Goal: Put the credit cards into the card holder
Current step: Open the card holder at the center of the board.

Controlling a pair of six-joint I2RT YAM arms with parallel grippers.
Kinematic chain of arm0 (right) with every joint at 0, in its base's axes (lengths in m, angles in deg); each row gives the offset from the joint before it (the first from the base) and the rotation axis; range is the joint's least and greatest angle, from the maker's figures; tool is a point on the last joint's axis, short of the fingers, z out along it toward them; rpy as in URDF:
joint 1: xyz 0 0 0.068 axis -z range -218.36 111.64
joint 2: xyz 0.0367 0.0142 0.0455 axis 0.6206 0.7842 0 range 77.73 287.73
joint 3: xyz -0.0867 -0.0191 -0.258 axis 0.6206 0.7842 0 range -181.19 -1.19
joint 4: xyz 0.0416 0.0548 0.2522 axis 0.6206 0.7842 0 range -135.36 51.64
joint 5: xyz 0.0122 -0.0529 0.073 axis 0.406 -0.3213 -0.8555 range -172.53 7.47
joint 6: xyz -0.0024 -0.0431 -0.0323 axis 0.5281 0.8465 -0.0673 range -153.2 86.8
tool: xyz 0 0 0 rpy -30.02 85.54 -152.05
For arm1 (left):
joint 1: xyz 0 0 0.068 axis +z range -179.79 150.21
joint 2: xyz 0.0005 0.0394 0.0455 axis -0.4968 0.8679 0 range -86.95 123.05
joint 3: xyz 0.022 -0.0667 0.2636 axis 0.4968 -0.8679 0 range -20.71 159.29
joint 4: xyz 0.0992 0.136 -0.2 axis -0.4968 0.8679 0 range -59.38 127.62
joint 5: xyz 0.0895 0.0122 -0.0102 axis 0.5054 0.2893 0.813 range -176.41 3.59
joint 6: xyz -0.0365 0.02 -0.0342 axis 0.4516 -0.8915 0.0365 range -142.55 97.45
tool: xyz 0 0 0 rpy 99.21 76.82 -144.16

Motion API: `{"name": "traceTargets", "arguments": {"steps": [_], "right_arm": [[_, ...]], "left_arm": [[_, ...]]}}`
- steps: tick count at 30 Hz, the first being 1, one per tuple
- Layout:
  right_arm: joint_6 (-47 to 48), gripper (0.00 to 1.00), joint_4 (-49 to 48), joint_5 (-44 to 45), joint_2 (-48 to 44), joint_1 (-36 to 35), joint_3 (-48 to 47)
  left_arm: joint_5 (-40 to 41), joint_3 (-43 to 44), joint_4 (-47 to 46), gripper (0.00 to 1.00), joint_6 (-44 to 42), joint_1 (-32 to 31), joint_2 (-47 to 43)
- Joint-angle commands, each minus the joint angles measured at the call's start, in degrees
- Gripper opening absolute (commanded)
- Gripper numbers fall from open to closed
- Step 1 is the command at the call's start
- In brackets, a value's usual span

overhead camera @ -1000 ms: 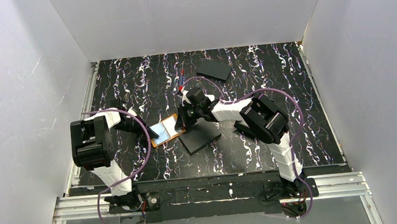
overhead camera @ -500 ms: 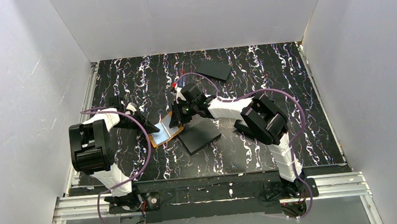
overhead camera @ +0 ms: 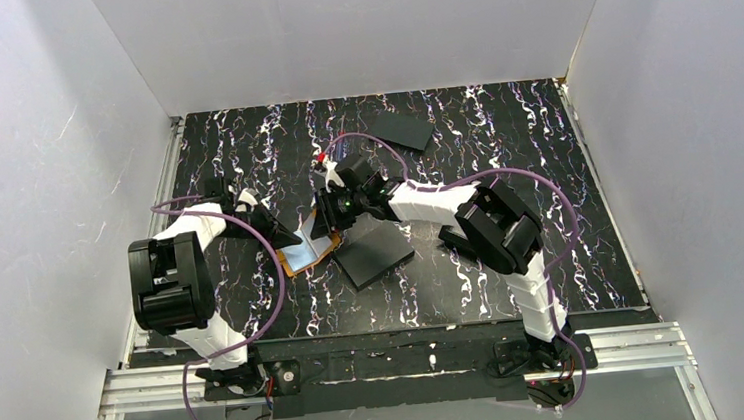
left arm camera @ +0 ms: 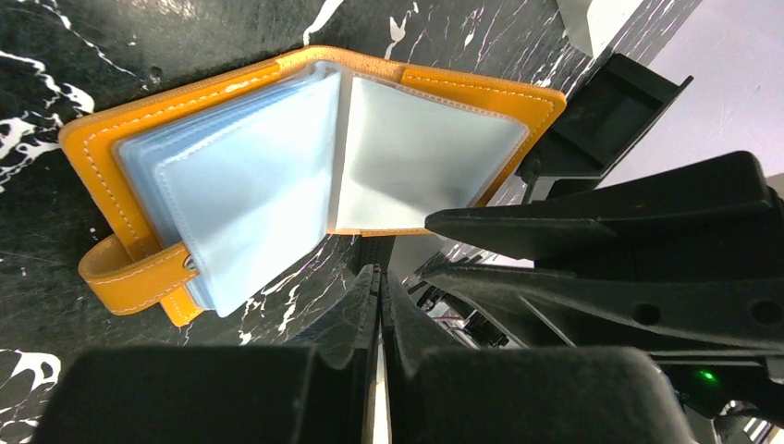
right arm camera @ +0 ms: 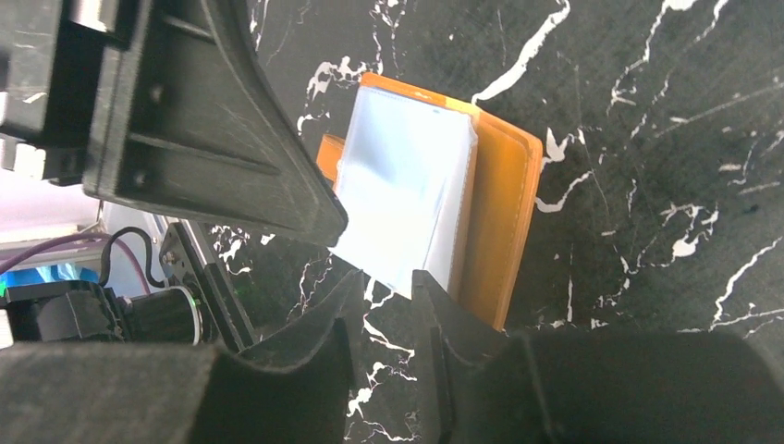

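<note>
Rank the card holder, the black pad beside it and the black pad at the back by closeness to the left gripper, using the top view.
1. The card holder, lying open right at the tip of the left gripper.
2. The near black pad, just to the right of the holder.
3. The far black pad, at the back, right of centre.

Black marbled table (overhead camera: 544, 156) bears an open card holder (overhead camera: 308, 250) and two black rectangles (overhead camera: 376, 255) (overhead camera: 401, 130).

Fixed overhead view looking down, two wrist views close above table (overhead camera: 598, 202), all sharing the card holder (overhead camera: 309, 245)
</note>
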Motion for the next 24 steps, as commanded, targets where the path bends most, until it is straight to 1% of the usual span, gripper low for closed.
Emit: {"name": "traceTargets", "arguments": {"steps": [1,6,11,20,24], "right_arm": [[1.1,0.36,0.4,-0.9,-3.9,-0.7,-3.2],[0.9,0.38,0.5,-1.2,-3.1,-0.9,-4.5],[0.3,0.38,-0.1,-1.6,0.2,-1.2,-7.8],[-1.2,0.26,-2.8,-1.6,7.0,-0.9,-11.2],[-3.0,0.22,-6.2,-1.8,7.4,0.3,-7.9]], "left_arm": [[-1.0,1.5,0.5,0.00,0.4,-1.0,-2.3],[-0.7,2.6,-0.2,0.00,1.1,-2.7,0.4],[2.1,4.4,0.5,0.00,1.2,-3.2,3.5],[12.2,5.1,7.3,0.00,-0.8,-2.9,5.4],[15.4,5.2,9.1,0.00,-1.4,-2.4,6.5]]}}
